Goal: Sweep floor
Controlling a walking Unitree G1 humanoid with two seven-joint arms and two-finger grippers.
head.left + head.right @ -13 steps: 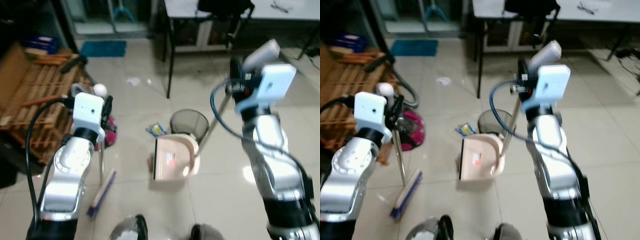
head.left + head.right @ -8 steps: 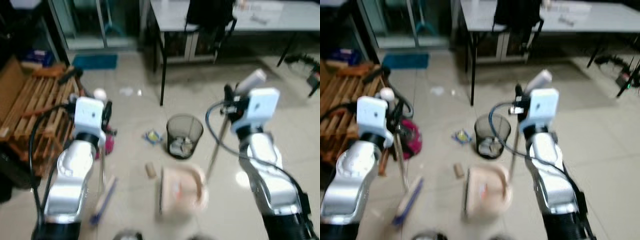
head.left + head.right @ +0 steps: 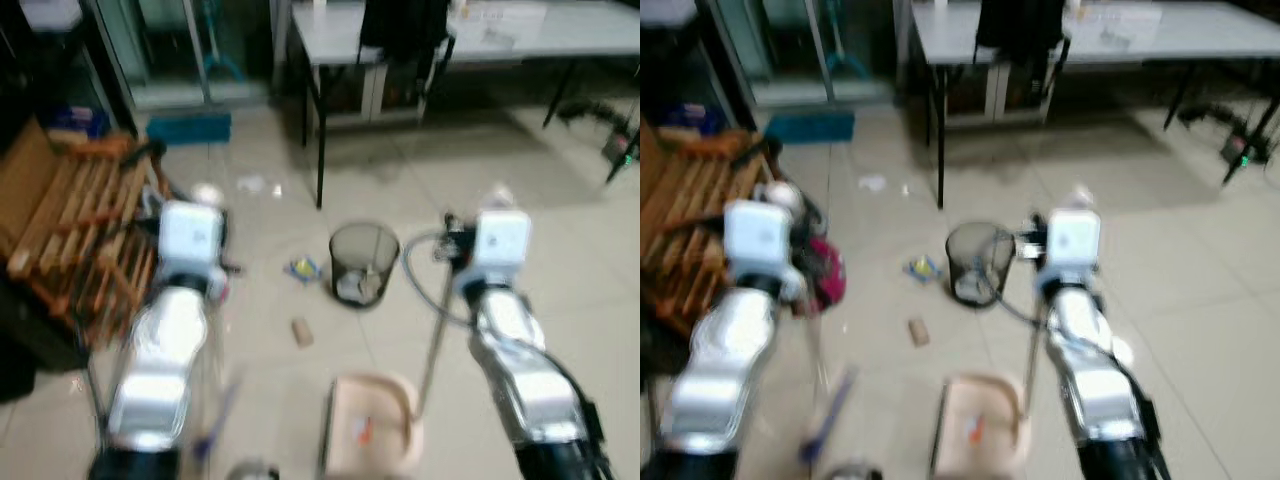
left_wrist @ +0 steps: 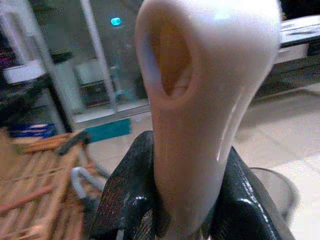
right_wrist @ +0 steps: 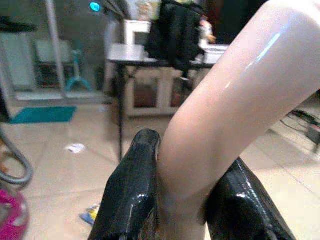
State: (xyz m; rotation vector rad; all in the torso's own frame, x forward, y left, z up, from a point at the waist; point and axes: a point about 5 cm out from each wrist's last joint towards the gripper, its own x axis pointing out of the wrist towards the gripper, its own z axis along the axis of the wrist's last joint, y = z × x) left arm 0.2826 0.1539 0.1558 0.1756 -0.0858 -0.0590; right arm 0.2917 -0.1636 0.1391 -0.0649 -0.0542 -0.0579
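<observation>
**Both tools gripped, debris ahead, camera has pitched up**

Left gripper point(image 4: 170, 220): fingers clamped on the pale handle of the broom point(image 4: 200, 100), jaws narrow around it. The broom head point(image 3: 825, 415) sits on the floor point(image 3: 580, 260) below that gripper, blurred. Holding it near the handle top probably gives reach to drag the bristles without bending.

Right gripper point(image 5: 180, 205): fingers closed on the pale handle of the dustpan point(image 5: 235, 100). The pole drops from the gripper to the pan point(image 3: 370, 435), which rests flat on the floor just below and inboard of the right arm, mouth toward the broom side. Looks staged so sweepings can go straight in. Something small and orange already lies in the pan.

Further out, ahead of both grippers: a brown scrap point(image 3: 300, 332), a yellow-blue wrapper point(image 3: 303, 268) and the mesh bin point(image 3: 362, 262) with litter in it. More white bits point(image 3: 250, 184) beyond, near the counter point(image 3: 480, 25) leg. Wooden slat frame point(image 3: 70, 230) outboard of the left arm.

Against 0.8 s ago: whole view has shifted, more of the room shows and the pan sits lower in frame. That's camera motion, plus the pan moving back toward the robot. The brown scrap is still in view. Grips on both handles unchanged. Current frames are blurred, so the robot is likely mid-step.
</observation>
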